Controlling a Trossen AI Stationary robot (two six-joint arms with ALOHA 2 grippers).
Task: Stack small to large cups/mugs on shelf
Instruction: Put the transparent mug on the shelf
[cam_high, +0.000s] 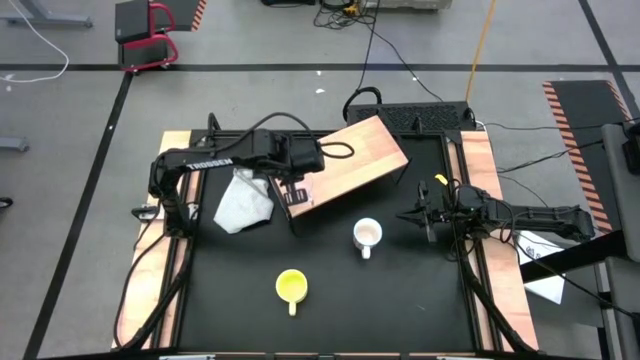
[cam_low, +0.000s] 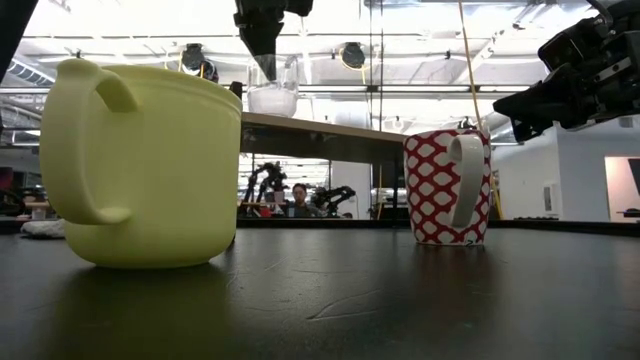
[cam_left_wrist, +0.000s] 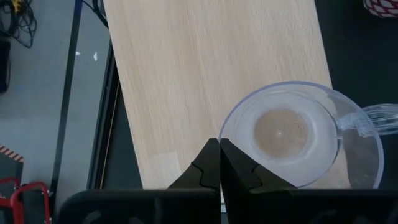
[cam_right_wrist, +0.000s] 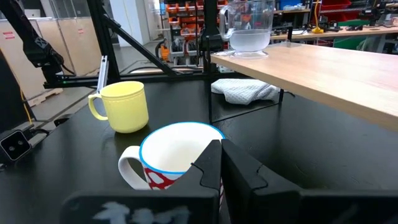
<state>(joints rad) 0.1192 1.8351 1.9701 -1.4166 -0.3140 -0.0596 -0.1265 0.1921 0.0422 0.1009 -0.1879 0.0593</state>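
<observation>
The clear glass cup stands upright on the light wood top of the shelf, near its left end; it also shows in the low view and the right wrist view. My left gripper comes down on it from above, shut at its rim. The white mug with the red pattern stands on the black table in front of the shelf. The yellow mug stands nearer the front edge. My right gripper hovers shut and empty to the right of the white mug. My left gripper pinches the glass cup's wall at the rim, on the side opposite the handle. One finger is inside the cup and one outside. The fingers point down from above. The cup stands upright with its base on the shelf top.
A white-grey cloth lies on the table by the shelf's left end. The shelf stands slanted across the table's far half. Cables run along the table's sides. A person shows far behind the table. Bare black tabletop lies around both mugs.
</observation>
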